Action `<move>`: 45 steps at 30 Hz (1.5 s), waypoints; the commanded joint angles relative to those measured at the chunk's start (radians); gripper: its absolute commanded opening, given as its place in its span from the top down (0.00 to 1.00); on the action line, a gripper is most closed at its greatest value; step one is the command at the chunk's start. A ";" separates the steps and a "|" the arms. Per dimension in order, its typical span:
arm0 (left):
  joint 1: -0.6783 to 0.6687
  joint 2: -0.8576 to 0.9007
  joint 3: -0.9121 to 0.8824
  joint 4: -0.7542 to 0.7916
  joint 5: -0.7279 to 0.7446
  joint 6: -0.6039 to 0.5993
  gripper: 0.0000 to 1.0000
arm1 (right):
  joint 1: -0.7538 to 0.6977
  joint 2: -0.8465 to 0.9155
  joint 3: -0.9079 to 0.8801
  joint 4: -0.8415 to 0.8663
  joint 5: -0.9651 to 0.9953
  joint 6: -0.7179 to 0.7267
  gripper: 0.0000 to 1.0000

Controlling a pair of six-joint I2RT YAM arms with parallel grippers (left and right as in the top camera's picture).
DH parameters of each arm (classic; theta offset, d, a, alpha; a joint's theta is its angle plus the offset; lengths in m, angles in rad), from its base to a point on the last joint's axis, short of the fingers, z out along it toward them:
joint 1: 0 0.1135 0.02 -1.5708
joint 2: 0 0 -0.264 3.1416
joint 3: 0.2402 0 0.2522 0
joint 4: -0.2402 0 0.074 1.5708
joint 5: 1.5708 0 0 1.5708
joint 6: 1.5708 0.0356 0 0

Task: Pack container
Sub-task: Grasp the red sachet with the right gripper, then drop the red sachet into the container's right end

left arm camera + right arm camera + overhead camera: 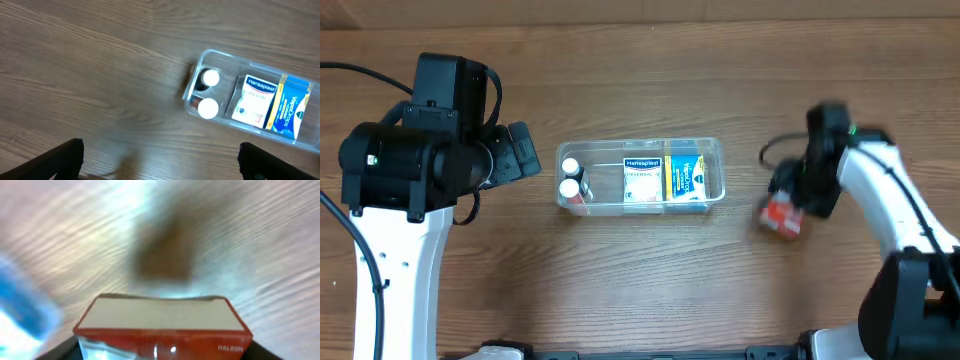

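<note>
The clear container (640, 144) lies mid-table. It holds two white-capped bottles (569, 177) at its left end, a white Hansaplast box (642, 180) and a blue and yellow box (686, 178). It also shows in the left wrist view (189, 95), with the bottles (209, 93) and the Hansaplast box (254, 100). My right gripper (787, 203) is right of the container, shut on a red box (780, 218). In the right wrist view the red box (160, 325) sits between the fingers (162, 354), above its shadow on the table. My left gripper (525, 152) is open and empty, left of the container; its fingers (160, 165) are wide apart.
The wooden table (650, 280) runs all round the container. A black cable (770, 150) loops by the right arm. A blurred blue shape (20, 305) shows at the left edge of the right wrist view.
</note>
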 commanded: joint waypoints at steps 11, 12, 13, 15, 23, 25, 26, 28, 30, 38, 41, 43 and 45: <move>0.005 0.006 0.000 -0.002 -0.009 0.019 0.00 | 0.441 0.137 0.479 -0.051 0.013 -0.095 0.30; 0.005 0.006 0.000 -0.002 -0.009 0.019 0.00 | 0.447 0.167 0.479 -0.050 0.013 -0.095 0.30; 0.005 0.006 0.000 -0.002 -0.010 0.019 0.00 | 0.449 0.189 0.479 -0.051 0.013 -0.095 0.30; 0.005 0.006 0.000 -0.002 -0.010 0.020 0.00 | 0.451 0.243 0.471 -0.054 0.013 -0.091 0.30; 0.005 0.006 0.000 -0.001 -0.010 0.019 0.00 | 0.451 0.333 0.318 0.064 0.013 -0.091 0.26; 0.005 0.006 0.000 -0.001 -0.010 0.019 0.00 | 0.451 0.343 0.297 0.091 0.013 -0.092 0.23; 0.005 0.006 0.000 -0.001 -0.010 0.019 0.00 | 0.451 0.344 0.295 0.100 0.013 -0.092 0.18; 0.005 0.006 0.000 -0.002 -0.010 0.019 0.00 | 0.451 0.342 0.298 0.114 0.013 -0.092 0.03; 0.005 0.006 0.000 -0.003 -0.010 0.020 0.00 | 0.451 0.330 0.316 0.094 0.013 -0.090 0.00; 0.005 0.006 0.000 -0.002 -0.010 0.019 0.00 | 0.439 -0.003 0.449 0.005 0.167 -0.060 0.00; 0.005 0.006 0.000 -0.002 -0.010 0.019 0.00 | 0.392 -0.133 0.449 -0.021 0.283 -0.031 0.00; 0.005 0.006 0.000 0.018 -0.010 0.019 0.00 | 0.325 -0.150 0.449 -0.037 0.272 -0.033 0.00; 0.005 0.006 0.000 0.049 -0.001 0.020 0.00 | 0.272 -0.146 0.446 -0.060 0.221 -0.051 0.00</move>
